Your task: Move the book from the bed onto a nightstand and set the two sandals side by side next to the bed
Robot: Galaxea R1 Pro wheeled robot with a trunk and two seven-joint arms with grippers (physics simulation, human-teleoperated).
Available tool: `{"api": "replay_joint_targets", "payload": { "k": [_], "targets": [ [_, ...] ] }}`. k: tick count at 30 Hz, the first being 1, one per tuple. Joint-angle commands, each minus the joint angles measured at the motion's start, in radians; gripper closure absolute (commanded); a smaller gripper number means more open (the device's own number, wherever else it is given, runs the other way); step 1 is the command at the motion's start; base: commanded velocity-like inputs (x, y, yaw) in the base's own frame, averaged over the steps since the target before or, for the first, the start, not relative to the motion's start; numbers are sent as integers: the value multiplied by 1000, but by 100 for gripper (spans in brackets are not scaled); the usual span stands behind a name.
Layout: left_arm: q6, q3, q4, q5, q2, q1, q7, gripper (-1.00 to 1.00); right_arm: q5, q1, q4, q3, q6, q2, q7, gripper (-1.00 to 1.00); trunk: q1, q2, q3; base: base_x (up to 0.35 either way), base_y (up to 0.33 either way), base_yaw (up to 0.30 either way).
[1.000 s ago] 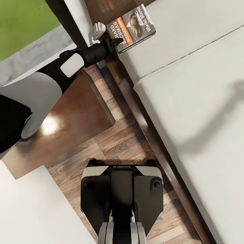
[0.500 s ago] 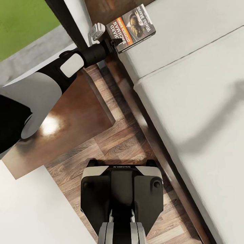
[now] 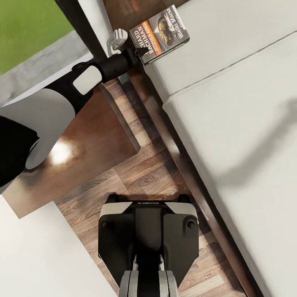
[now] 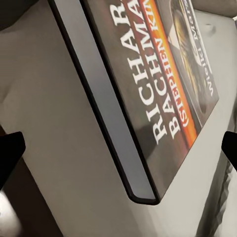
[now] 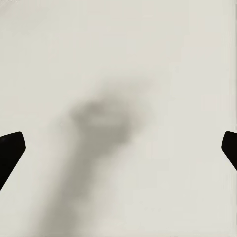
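The book (image 3: 160, 34) lies flat on the bed (image 3: 231, 123), at the corner of the mattress nearest the headboard, with one edge close to the mattress side. That position puts it within reach from the aisle between the bed and the nightstand (image 3: 82, 152), so the base is parked on the plank floor (image 3: 152, 173) in that gap.

The left hand (image 3: 138, 51) is brought up to the book's near edge from the side, low along the mattress. In the left wrist view the book (image 4: 148, 98) is seen close up, cover upward, with its page edge facing the camera; the two fingertips (image 4: 10, 150) stand far apart at either margin, so the hand is spread wide and nothing is gripped yet. The approach appears chosen so that the book can be taken by its edge rather than from above.

The right hand (image 5: 118, 148) is held over bare mattress, fingertips also wide apart and carrying nothing; its arm's shadow falls across the bed.

The nightstand top sits just beside the left arm, which should make the transfer short. The book is judged still unmoved.
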Motion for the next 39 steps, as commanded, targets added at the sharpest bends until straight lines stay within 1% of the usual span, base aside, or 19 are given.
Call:
{"api": "replay_joint_targets", "payload": {
  "k": [1,20,32,39],
  "targets": [
    [6,-4,1,10,0,-1,-2,-100,4,-2,2,0,3,-1,6,-100,0,-1,-1,0,0,-1],
    [6,-4,1,10,1,0,-2,-100,3,-2,4,0,3,-4,6,-100,0,-1,-1,0,0,-5],
    [6,-4,1,10,1,0,-2,-100,4,-2,5,0,2,-5,6,-100,0,-1,-1,0,0,-155],
    [6,-4,1,10,2,0,-2,-100,4,-2,5,0,1,-5,5,-100,0,-1,-1,0,0,-80]
  ]
}}
